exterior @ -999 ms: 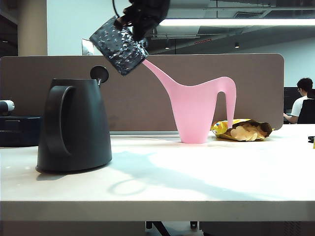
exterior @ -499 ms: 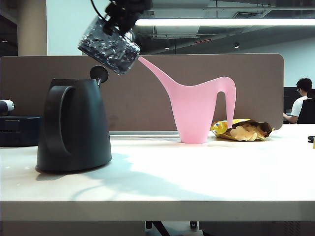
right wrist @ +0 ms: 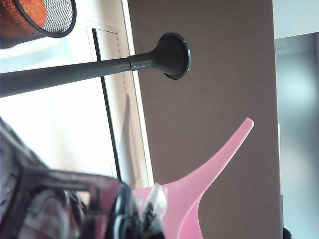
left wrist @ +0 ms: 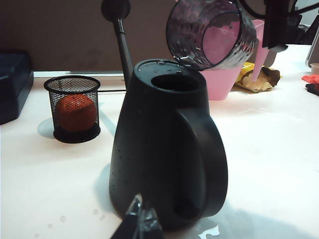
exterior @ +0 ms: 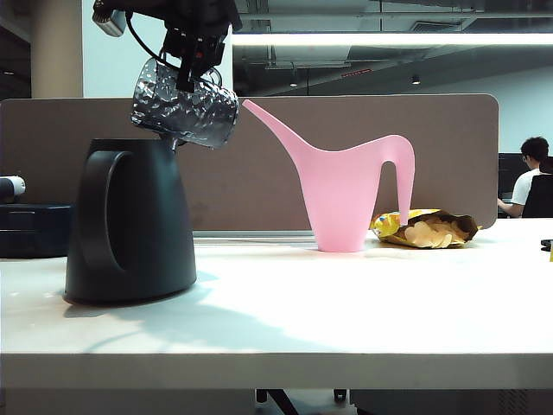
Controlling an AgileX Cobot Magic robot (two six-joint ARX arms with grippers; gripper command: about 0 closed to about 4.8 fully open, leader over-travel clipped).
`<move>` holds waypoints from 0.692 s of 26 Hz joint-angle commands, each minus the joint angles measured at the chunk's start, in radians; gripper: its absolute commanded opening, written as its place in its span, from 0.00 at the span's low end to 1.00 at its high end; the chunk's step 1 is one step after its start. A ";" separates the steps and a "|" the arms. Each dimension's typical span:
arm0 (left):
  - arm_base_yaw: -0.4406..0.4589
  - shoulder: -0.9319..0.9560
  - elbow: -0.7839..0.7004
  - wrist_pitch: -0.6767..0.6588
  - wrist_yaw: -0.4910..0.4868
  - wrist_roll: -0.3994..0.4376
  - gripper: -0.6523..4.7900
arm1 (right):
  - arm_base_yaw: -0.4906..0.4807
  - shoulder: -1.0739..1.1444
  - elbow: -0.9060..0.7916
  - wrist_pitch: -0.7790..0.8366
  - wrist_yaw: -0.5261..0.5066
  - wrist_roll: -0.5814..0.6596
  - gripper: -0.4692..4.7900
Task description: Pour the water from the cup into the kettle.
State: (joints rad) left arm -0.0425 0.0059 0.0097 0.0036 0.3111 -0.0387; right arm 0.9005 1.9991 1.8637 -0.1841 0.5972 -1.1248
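Nearest you, the left gripper (left wrist: 141, 222) sits low at the table (exterior: 346, 320) just in front of the kettle (exterior: 130, 223); only its dark fingertips show in the left wrist view, lying close together, pressed shut on nothing. The black kettle stands upright at the left of the table, handle turned toward that gripper, its top opening uncovered. Right above that opening your right gripper (exterior: 192, 65) pinches the handle of the cup (exterior: 184, 105), jaws pressed tight on it. The cup is tipped nearly onto its side, mouth facing left and still slightly up by the kettle's top, its lower rim close to the kettle's rim. Beyond the kettle a black mesh holder (left wrist: 73, 108) with an orange ball (left wrist: 75, 112) inside stands apart. Farther right you see the pink watering can (exterior: 346, 186), and behind it an open snack bag (exterior: 428, 229).
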 commanded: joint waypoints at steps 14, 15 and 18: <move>0.000 0.000 0.003 0.011 0.028 0.001 0.11 | 0.032 0.033 0.058 0.059 0.034 -0.111 0.07; 0.000 0.000 0.003 0.010 0.034 0.001 0.11 | 0.033 0.034 0.060 0.053 0.038 -0.115 0.07; 0.000 0.000 0.003 -0.006 0.049 0.001 0.11 | 0.038 0.045 0.060 0.048 0.050 -0.134 0.07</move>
State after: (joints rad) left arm -0.0425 0.0059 0.0097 -0.0002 0.3492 -0.0387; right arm 0.9382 2.0495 1.9156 -0.1543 0.6296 -1.2495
